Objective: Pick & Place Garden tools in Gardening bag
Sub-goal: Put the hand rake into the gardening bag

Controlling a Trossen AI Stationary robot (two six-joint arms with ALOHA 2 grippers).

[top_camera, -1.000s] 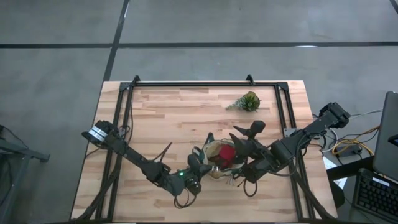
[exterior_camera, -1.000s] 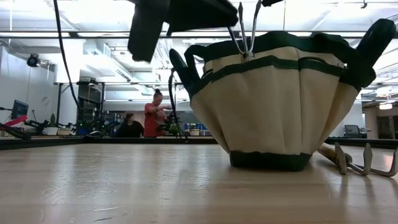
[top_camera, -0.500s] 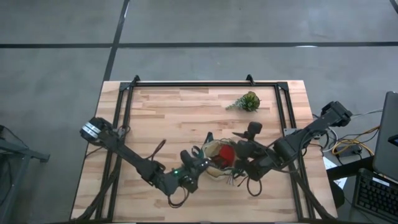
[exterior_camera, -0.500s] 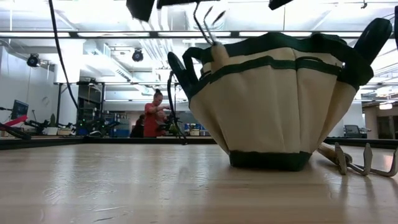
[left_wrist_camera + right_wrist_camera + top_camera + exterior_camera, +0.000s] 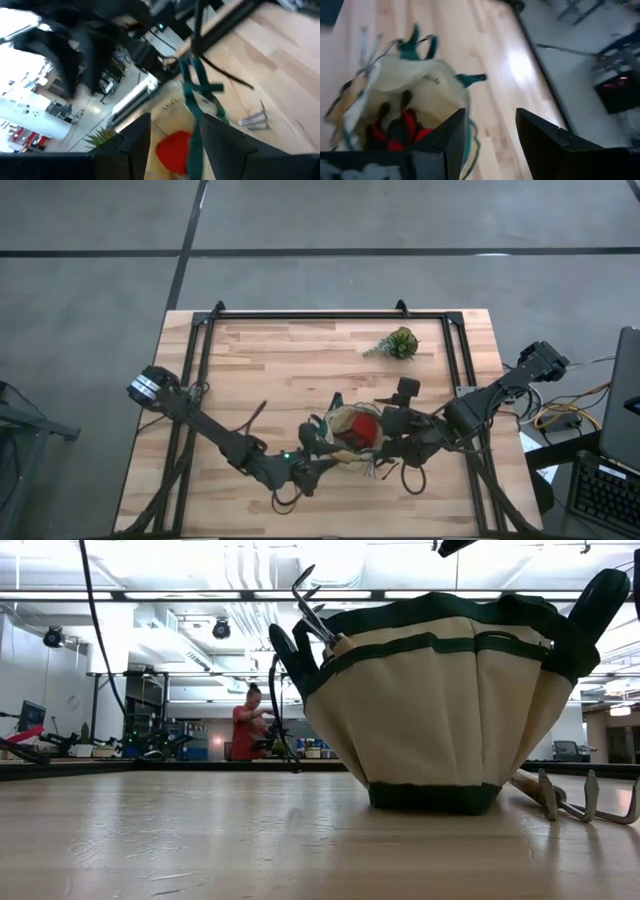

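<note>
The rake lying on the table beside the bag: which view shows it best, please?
The low view: the rake's tines rest on the table right of the gardening bag. The high view shows only thin tines by the bag; the wrist views don't clearly show it.

A pale wood-plank surface [image 5: 300, 360] with a black frame [image 5: 320, 313] along its far edge stands on a grey floor [image 5: 100, 290] crossed by dark seams. Beyond it, long ceiling lights [image 5: 150, 595] brighten a workshop hall with dark benches [image 5: 60, 765], where a person in red [image 5: 245, 730] stands.
</note>
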